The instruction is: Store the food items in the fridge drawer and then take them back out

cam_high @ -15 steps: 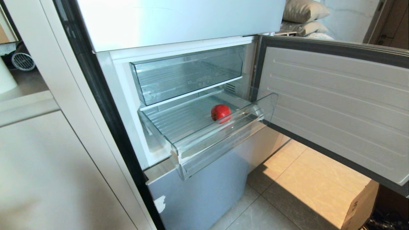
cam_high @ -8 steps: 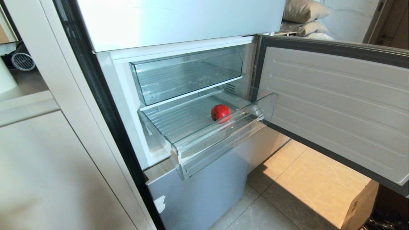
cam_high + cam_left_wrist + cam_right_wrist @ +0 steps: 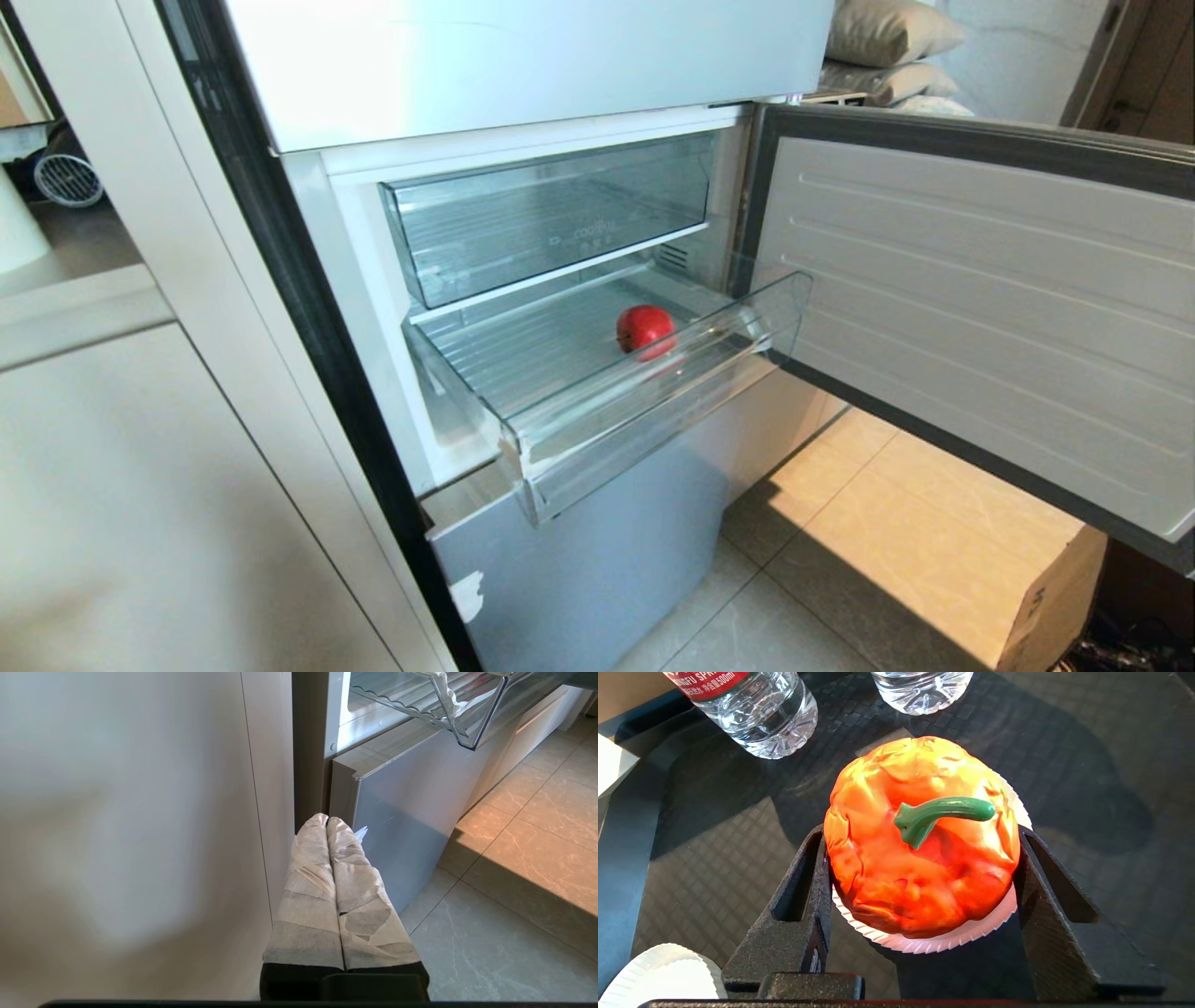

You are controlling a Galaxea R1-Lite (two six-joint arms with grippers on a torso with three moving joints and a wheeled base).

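The fridge drawer (image 3: 644, 403) stands pulled out, and its clear corner (image 3: 467, 723) also shows in the left wrist view. The glossy red apple (image 3: 645, 329) rests on its ribbed floor near the right front. In the right wrist view, my right gripper (image 3: 920, 835) is shut on the orange-red fruit (image 3: 920, 877), one black finger pressed against each side. The fruit's green stem (image 3: 943, 811) points sideways, and a white paper plate (image 3: 945, 943) lies right under it. My left gripper (image 3: 327, 820), wrapped in tape, hangs shut and idle beside the fridge's lower panel. Neither arm shows in the head view.
The fridge door (image 3: 980, 308) stands open to the right, with a cardboard box (image 3: 1046, 597) on the floor below it. An upper clear bin (image 3: 551, 219) sits above the drawer. On the dark woven surface (image 3: 1087, 765) stand two water bottles (image 3: 759, 711) (image 3: 920, 688) and a second paper plate (image 3: 663, 975).
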